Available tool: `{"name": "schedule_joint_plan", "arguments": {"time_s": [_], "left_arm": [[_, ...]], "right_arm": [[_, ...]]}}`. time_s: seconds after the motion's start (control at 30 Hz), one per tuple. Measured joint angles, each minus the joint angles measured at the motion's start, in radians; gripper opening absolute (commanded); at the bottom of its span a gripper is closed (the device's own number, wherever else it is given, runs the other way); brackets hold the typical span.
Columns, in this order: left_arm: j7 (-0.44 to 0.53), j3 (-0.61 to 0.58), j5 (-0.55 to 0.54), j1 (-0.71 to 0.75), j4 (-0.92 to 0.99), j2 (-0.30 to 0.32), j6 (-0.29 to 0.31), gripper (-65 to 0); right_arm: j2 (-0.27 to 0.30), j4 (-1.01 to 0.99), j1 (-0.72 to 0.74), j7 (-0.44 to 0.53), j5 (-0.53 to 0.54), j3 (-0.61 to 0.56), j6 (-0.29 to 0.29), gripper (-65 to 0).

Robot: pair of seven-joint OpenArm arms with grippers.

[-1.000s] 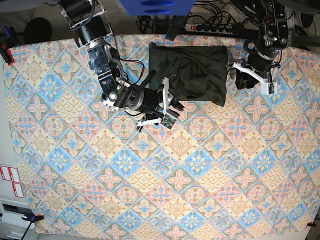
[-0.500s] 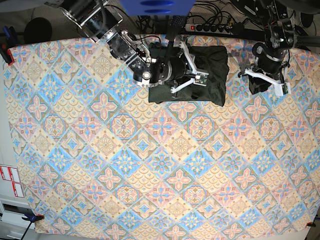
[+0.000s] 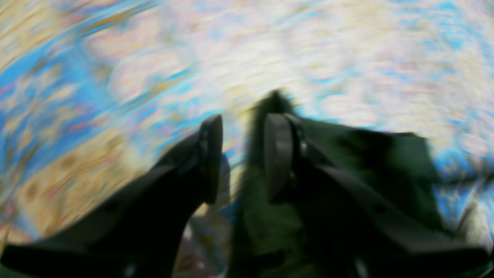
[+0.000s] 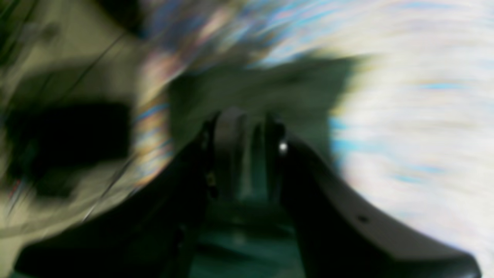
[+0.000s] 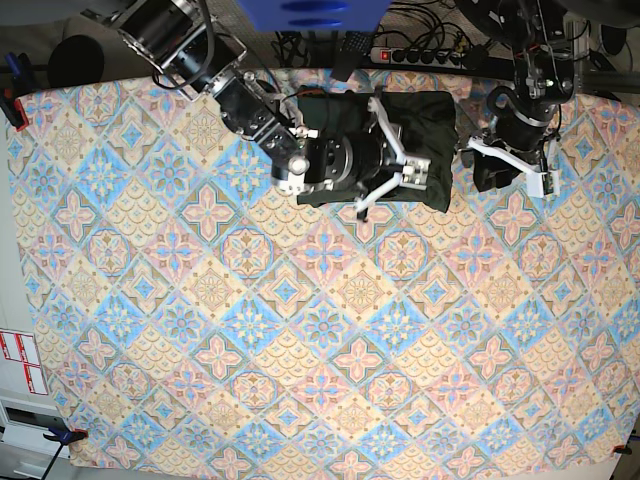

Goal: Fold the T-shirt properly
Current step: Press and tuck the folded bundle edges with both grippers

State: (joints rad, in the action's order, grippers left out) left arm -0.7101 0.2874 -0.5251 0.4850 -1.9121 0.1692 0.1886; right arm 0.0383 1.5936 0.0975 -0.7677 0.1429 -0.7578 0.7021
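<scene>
Folded T-shirt (image 5: 425, 120) at the far edge of the patterned cloth (image 5: 320, 330), under our right gripper (image 5: 395, 165).

We see the right arm reaching in from the far left, held well above the shirt; its jaws stand narrowly apart, grip on fabric not discernible through blur. Left gripper (image 3: 243, 158) hangs just beside the shirt's edge, jaws parted by a narrow gap with nothing between them.
</scene>
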Motion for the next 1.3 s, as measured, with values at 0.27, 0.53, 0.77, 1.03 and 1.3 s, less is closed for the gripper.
{"name": "schedule_joint_plan", "arguments": {"time_s": [0.27, 0.53, 0.77, 1.03, 1.3], "left_arm": [[0.003, -0.185, 0.005, -0.003, -0.022, 0.03, 0.003, -48.2], [0.014, -0.312, 0.04, -0.09, 0.022, 0.033, -0.008, -48.2], [0.004, -0.38, 0.159, -0.108, 0.158, 0.031, -0.006, -48.2], [0.018, -0.379, 0.163, 0.021, 0.127, 0.103, 0.002, -48.2], [0.022, -0.373, 0.167, 0.084, 0.129, 0.168, -0.004, -48.2]], "right_arm": [[0.009, 0.035, -0.082, -0.01, -0.004, 0.333, -0.006, -53.7], [0.045, 0.035, -0.084, -0.002, -0.001, 0.372, -0.003, -53.7], [0.045, 0.035, -0.084, -0.002, -0.004, 0.372, -0.006, -53.7], [0.045, 0.035, -0.084, 0.001, -0.001, 0.372, -0.006, -53.7], [0.046, 0.035, -0.082, -0.003, -0.002, 0.372, -0.006, -53.7]]}}
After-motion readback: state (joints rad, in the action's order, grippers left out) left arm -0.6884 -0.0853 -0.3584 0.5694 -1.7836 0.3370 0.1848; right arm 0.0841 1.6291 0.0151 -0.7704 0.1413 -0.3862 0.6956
